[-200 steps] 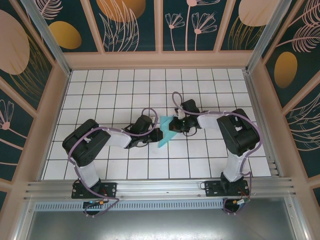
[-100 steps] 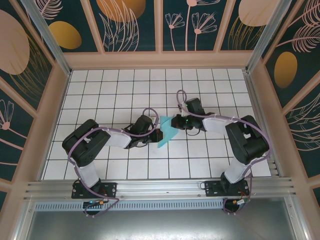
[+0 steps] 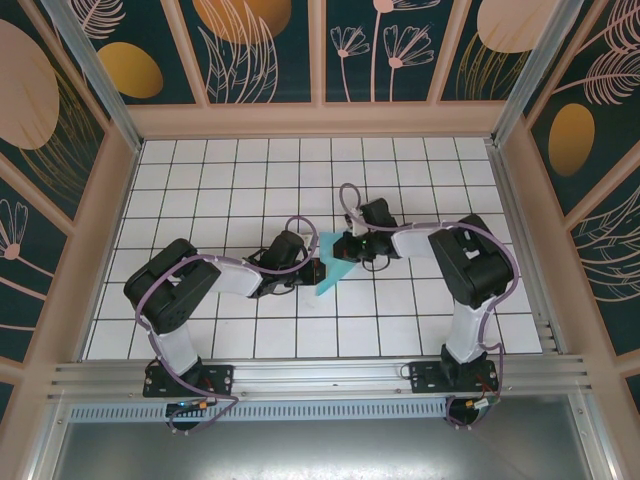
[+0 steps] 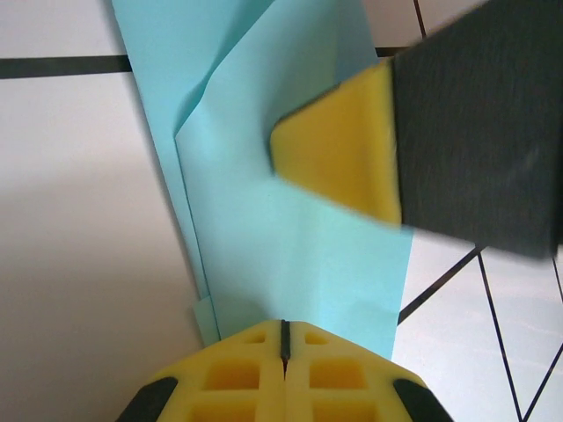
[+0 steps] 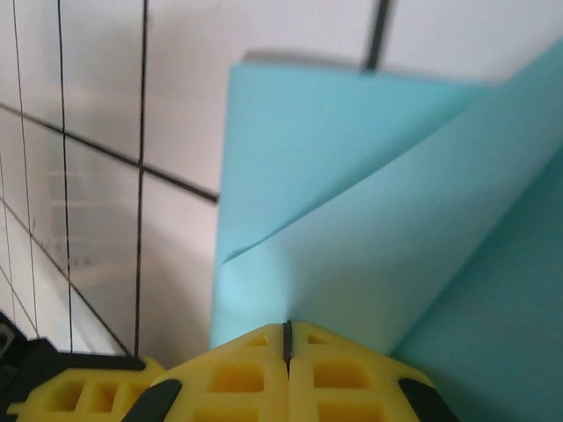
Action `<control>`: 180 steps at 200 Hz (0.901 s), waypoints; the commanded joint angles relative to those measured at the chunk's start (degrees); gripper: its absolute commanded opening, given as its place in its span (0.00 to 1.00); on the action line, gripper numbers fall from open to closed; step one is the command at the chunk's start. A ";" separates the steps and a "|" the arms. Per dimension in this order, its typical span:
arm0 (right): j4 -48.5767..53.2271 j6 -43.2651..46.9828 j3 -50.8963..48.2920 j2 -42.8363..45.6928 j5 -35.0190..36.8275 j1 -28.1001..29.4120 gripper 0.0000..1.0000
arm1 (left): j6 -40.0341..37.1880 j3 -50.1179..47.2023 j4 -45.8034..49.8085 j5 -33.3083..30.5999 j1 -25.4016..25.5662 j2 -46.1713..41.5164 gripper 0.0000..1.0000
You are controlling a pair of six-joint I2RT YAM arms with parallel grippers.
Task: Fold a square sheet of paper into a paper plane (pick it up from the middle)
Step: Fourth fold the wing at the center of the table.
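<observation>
Left gripper [image 4: 283, 329], jaws together, pins the paper plane [image 3: 331, 274] mid-surface [image 3: 200, 190]. The right gripper [image 5: 287, 331], likewise closed, bears on its loose flap. Any sideways drag risks skewing the crease, or tearing the paper.

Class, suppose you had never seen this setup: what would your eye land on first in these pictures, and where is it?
The turquoise paper plane stands out, lying partly folded on the white tiled table near its middle. Both arms reach in to it: the left gripper and right gripper have their yellow fingers shut, tips at the paper. Dark floral wall panels ring the table.
</observation>
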State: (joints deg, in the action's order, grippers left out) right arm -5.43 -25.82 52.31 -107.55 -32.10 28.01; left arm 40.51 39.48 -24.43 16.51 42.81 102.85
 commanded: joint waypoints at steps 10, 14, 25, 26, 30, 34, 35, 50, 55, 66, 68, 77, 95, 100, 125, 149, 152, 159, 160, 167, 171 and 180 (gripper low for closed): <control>-0.54 0.15 3.81 -3.06 3.78 -5.50 0.05 | -0.63 -3.54 11.98 0.01 0.29 2.88 0.00; -0.39 0.24 4.27 -3.38 3.91 -5.94 0.05 | -0.68 -3.54 11.90 0.01 0.33 2.88 0.00; 0.31 0.33 5.51 -4.32 4.65 -6.93 0.05 | -0.78 -3.54 11.86 0.05 0.32 2.75 0.00; 0.41 0.34 5.64 -4.42 4.71 -7.01 0.05 | -0.78 -3.58 11.86 0.07 0.34 2.73 0.00; 0.67 0.42 6.19 -4.85 4.96 -7.28 0.05 | -0.78 -3.61 11.82 0.14 0.32 2.71 0.00; 1.04 0.42 6.84 -5.19 5.25 -7.66 0.05 | -0.83 -3.61 11.71 0.18 0.34 2.63 0.00; 1.17 0.42 7.01 -5.25 5.31 -7.77 0.05 | -0.85 -3.58 11.74 0.18 0.34 2.63 0.00; 2.96 0.42 9.18 -6.22 6.44 -8.83 0.05 | -1.20 -3.62 11.64 0.27 0.35 2.47 0.00; 3.41 0.42 9.70 -6.21 6.68 -9.15 0.05 | -1.38 -3.52 11.69 0.22 0.30 2.38 0.00; 3.83 0.17 10.34 -5.25 6.95 -9.61 0.05 | -2.02 -3.54 11.69 0.19 0.23 2.17 0.00; 3.80 0.16 10.35 -4.98 6.96 -9.59 0.05 | -2.19 -3.54 11.79 0.12 0.27 2.11 0.00; 3.67 0.08 10.00 -3.07 7.05 -9.64 0.05 | -3.08 -3.25 12.33 -0.34 0.28 1.75 0.00; 2.60 -0.60 7.87 1.29 6.67 -9.50 0.05 | -6.10 -2.85 13.87 -1.36 0.26 0.76 0.00; 2.11 -0.84 6.96 2.42 6.39 -9.38 0.05 | -7.08 -2.75 14.32 -1.64 0.09 0.45 0.00; -0.35 -2.84 1.85 7.15 4.64 -6.68 0.06 | -10.87 -2.14 15.03 -1.01 -0.27 -0.40 0.00; -2.68 -5.89 -1.68 8.55 4.41 -1.66 0.06 | -12.90 -0.97 16.00 -1.32 -0.54 -0.70 0.00; -3.11 -6.37 -2.07 8.42 4.27 -1.03 0.06 | -13.04 -0.79 16.07 -1.31 -0.58 -0.71 0.00; -4.15 -7.39 -2.75 8.10 3.79 0.30 0.06 | -13.18 -0.56 16.08 -1.33 -0.62 -0.66 0.00; -4.28 -7.57 -2.88 8.08 3.71 0.52 0.06 | -13.18 -0.46 16.12 -1.32 -0.62 -0.69 0.00; -5.11 -8.52 -3.37 7.47 3.33 1.57 0.06 | -13.07 -0.31 16.11 -1.25 -0.71 -0.72 0.00; -5.47 -8.97 -3.44 7.13 3.16 2.09 0.06 | -12.94 -0.24 16.08 -1.02 -0.71 -0.75 0.00; -5.92 -9.62 -3.72 6.13 3.09 2.97 0.05 | -12.53 -0.20 15.71 -0.55 -0.71 -0.79 0.00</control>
State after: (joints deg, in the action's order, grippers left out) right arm -7.81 -31.59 50.48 -99.72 -27.42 28.69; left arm 29.95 40.38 -19.03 16.53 42.72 101.12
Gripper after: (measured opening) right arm 0.059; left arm 0.066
